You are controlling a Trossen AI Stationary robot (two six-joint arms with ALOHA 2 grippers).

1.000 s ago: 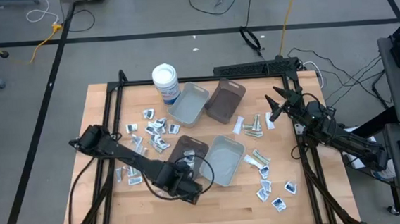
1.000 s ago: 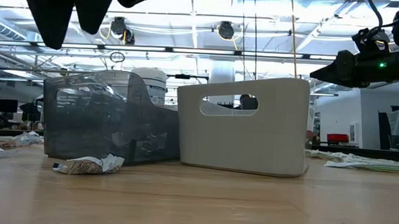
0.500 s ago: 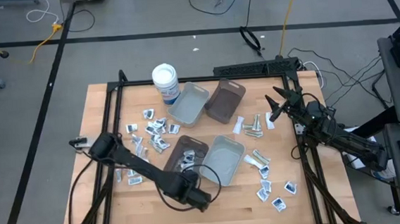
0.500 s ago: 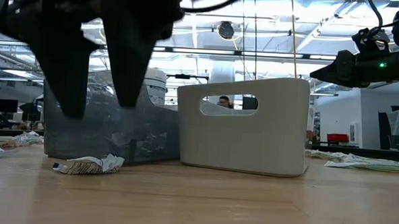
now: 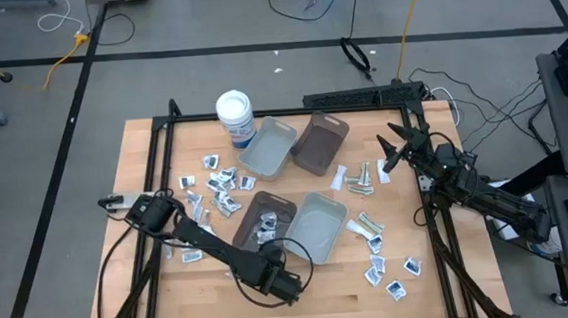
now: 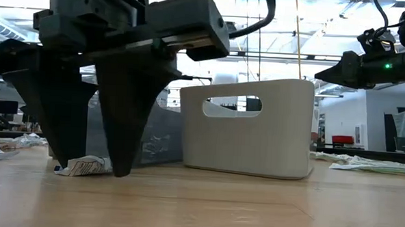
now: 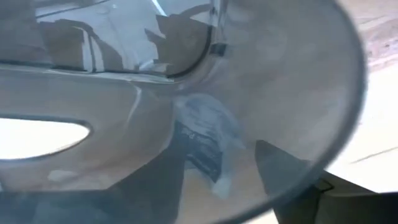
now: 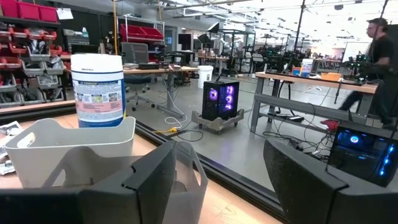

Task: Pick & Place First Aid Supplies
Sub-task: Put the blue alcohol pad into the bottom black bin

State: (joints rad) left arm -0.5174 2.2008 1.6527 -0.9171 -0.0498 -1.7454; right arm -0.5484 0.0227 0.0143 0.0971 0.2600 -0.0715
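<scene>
Across the wooden table, first aid supplies lie scattered as small packets in 2 loose groups, one on the left half and one toward the right front. 4 trays sit mid-table: a grey one and a brown one at the back, another brown and another grey nearer the front. A white round tub stands just beside the rear grey tray. Beyond the table lies a workshop floor with cables (shelving, benches and a person at a desk show in the right wrist view). The left arm reaches across the front of the table, its left gripper pointed down just in front of the 2 nearer trays; the low view shows its fingers parted, tips at the tabletop on either side of a crumpled packet, not closed on it. The right gripper waits raised at the right rear, jaws spread and empty.
</scene>
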